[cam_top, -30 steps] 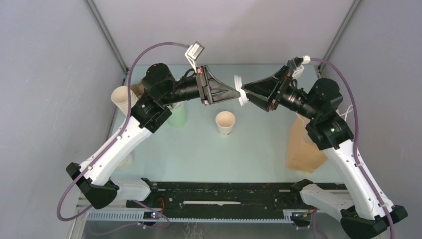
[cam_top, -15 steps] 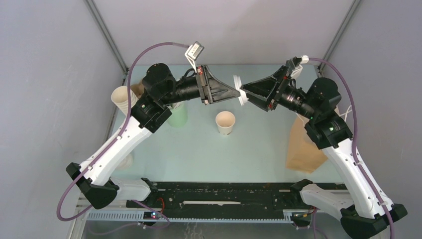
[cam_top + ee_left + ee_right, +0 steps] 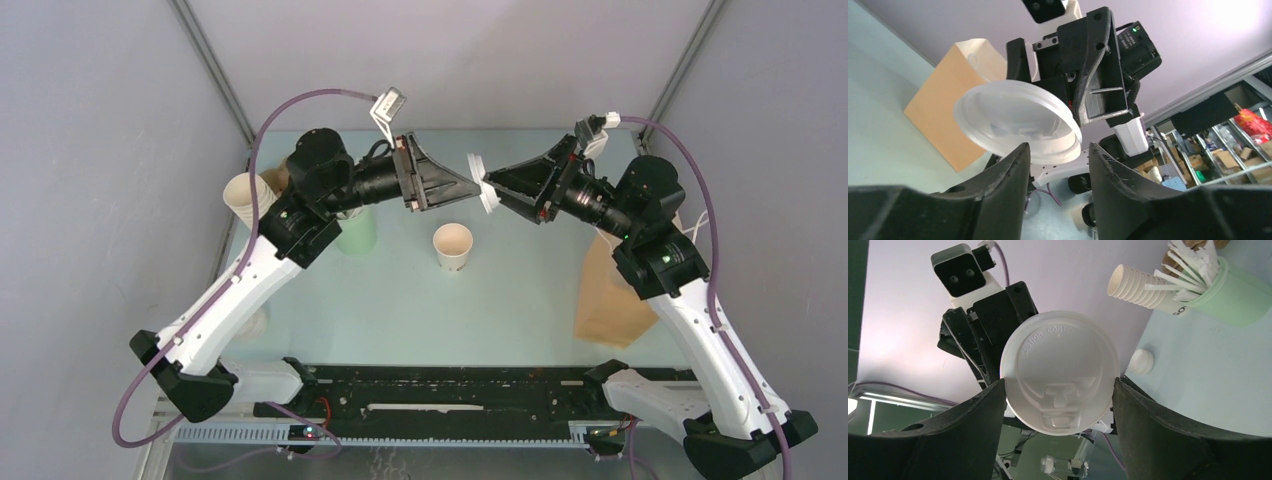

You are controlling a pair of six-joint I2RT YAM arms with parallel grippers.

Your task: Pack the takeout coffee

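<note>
**Top view.** The lid (image 3: pixel 483 183) hangs in the air between the left hand (image 3: pixel 466 184) and the right hand (image 3: pixel 492 186). It stands on edge, with one face turned toward each arm. The takeout cup (image 3: pixel 452 245) stands upright and uncovered on the desk (image 3: pixel 400 300), nearer the arm bases than the lid and slightly to its left, apart from both hands. Both forearms reach inward and are held level, their tips almost meeting. The cup looks about equally far from either hand. To cap it, the lid would probably have to be turned flat and brought down toward the near side.

**Left wrist view.** The left hand's jaws stand parted. The lid's rim sits just beyond the gap, and contact cannot be told. A brown paper bag (image 3: pixel 945 102) stands behind, on the desk.

**Right wrist view.** The lid spans the right hand's jaws, rim against both fingers, so it is gripped across its width. Its embossed top faces the camera. The cup is out of view here.
</note>
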